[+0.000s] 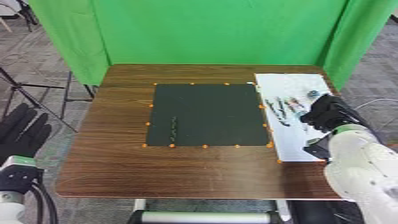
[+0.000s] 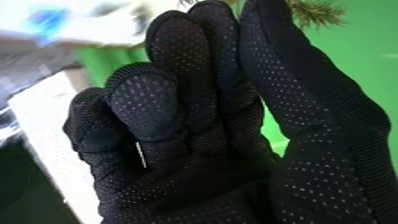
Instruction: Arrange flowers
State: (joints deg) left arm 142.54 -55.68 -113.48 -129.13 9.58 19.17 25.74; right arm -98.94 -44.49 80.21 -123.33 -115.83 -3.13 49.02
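On the counter [image 1: 107, 165], 1 green stem [image 1: 173, 131] lies upright along the black mat [image 1: 218, 115], probably as base for the arrangement. The right hand [image 1: 332, 112], above the white sheet [image 1: 297, 151], seems to pinch a needle-leaved sprig [image 2: 316, 12] near its fingertips, perhaps for leaving its needles free. The left hand [image 1: 25, 132] waits beside the counter, fingers straight, holding nothing.
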